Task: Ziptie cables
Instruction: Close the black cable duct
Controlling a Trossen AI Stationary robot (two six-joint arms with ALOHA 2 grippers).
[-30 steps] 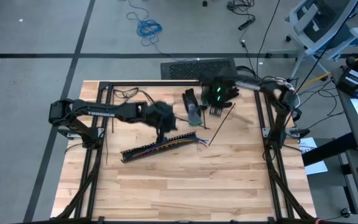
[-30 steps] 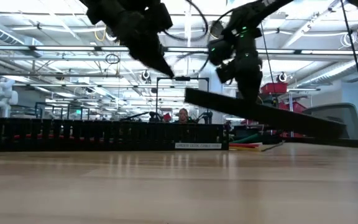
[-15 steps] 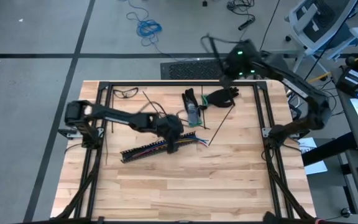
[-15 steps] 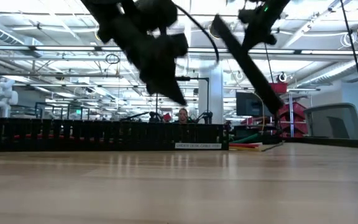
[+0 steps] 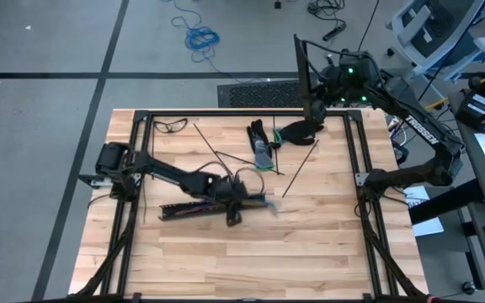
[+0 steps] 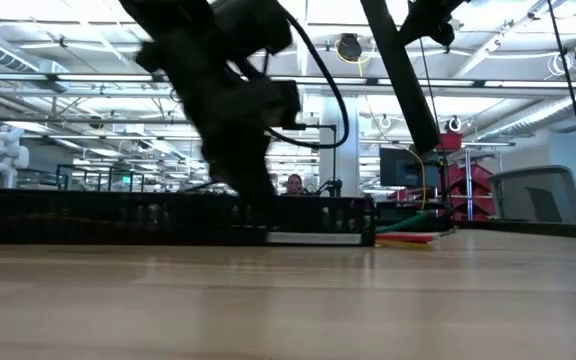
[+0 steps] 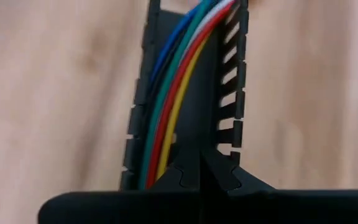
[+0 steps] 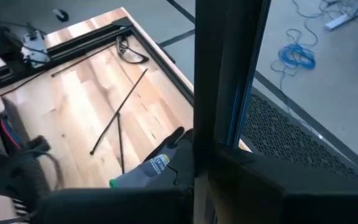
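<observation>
The cables (image 7: 169, 106), wires in blue, green, white, red and yellow, lie in a long black slotted rail (image 5: 194, 207) at the table's middle. My left gripper (image 7: 204, 179) is shut and stands down in the rail near its right end (image 5: 236, 204). My right gripper (image 5: 317, 88) is raised over the table's far edge, shut on a long black bar (image 5: 301, 67). Thin dark zipties (image 5: 217, 145) lie loose on the wood behind the rail, and they also show in the right wrist view (image 8: 120, 112). My left gripper comes slanting down from the table's left. Its shut fingertips (image 7: 188, 177) sit in the rail's open channel (image 7: 197, 134), between the yellow wire and the slotted wall. The rail lies flat on the table. My right gripper pinches the long black bar (image 8: 207, 165) between its two fingers, across its width. The bar is lifted clear of the table and tilts steeply, its long part (image 6: 408, 95) slanting down below the hand.
A black glove and a grey glove with a green cuff lie at the far middle. Safety glasses (image 5: 171, 124) sit at the far left corner. Black frame rails (image 5: 354, 151) run along the table's sides. Bare wood fills the near half.
My left gripper has come down toward the near edge onto the rail, whose right end has swung toward the near edge. My right gripper has risen toward the far right corner with the black bar, which has tipped from nearly level to steep.
</observation>
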